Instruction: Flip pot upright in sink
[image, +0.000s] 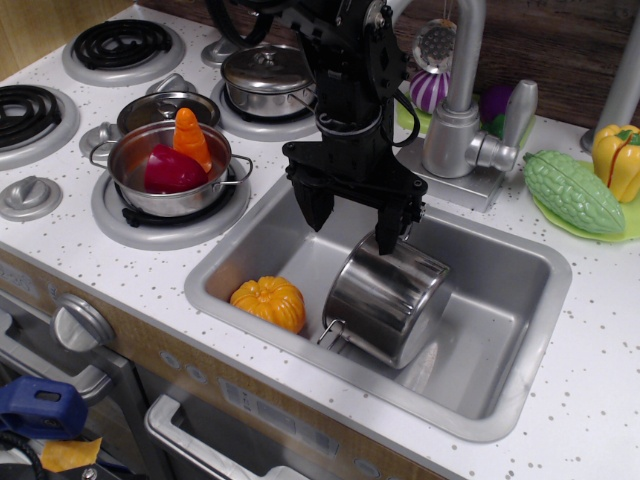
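The shiny steel pot (385, 297) lies tilted in the sink (500, 415), roughly mid-basin. Its flat base faces right, and its rim is at the left with a wire loop handle showing at the lower left. My black gripper (352, 225) hangs just above the pot's upper end with its jaws spread wide. The right fingertip (387, 240) is at the pot's side wall, near the rim. The left fingertip (316, 212) hangs free over the basin. Nothing is held.
An orange pumpkin (268, 302) lies in the sink, left of the pot. A wide steel pot with toy vegetables (170, 165) and a lidded pot (265, 80) sit on burners to the left. The faucet (460, 115) stands behind the sink. A green gourd (573, 192) and a yellow pepper (617, 160) are at the right.
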